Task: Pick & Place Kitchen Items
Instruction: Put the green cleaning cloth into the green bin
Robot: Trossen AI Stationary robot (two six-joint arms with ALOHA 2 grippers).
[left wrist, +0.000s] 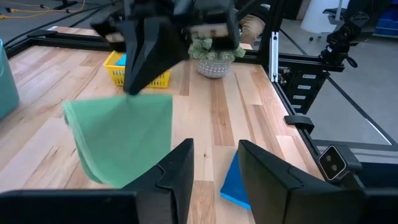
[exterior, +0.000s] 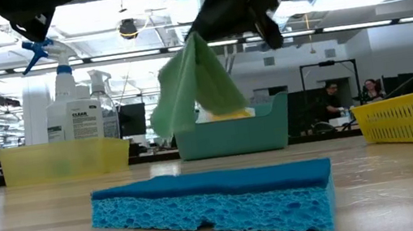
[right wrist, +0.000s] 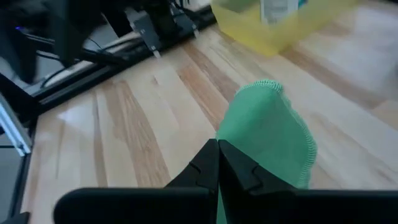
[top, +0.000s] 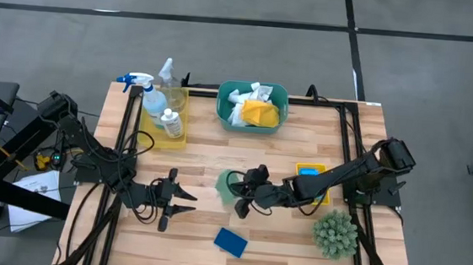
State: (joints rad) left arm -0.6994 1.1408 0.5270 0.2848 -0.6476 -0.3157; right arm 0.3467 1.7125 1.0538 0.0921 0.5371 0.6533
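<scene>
A green cloth (top: 227, 187) hangs from my right gripper (top: 244, 197), which is shut on it above the table's middle. It also shows in the low view as the green cloth (exterior: 190, 89) and in the left wrist view as the green cloth (left wrist: 121, 140). My left gripper (top: 178, 204) stands open to the cloth's left, with nothing between its fingers (left wrist: 180, 171). A dark-blue sponge (top: 230, 242) lies flat near the front edge. White and yellow cloths lie in the teal basin (top: 224, 106). The spray bottle (top: 148, 92) and small bottles stand in a yellow tray (top: 153, 136). My right gripper pinches the green cloth's upper end (right wrist: 249, 177) between its two shut fingers (right wrist: 208, 165). It comes slanting down from the table's right side. The cloth hangs slack below the fingers, and its lower end (exterior: 166, 130) is clear of the table.
A small yellow tray (top: 311, 167) holding a light-blue sponge stands at the right. The spiky green plant (top: 335, 233) is in front of it. Bare wood lies between the basin and the grippers. Black frame rails run along the table's sides.
</scene>
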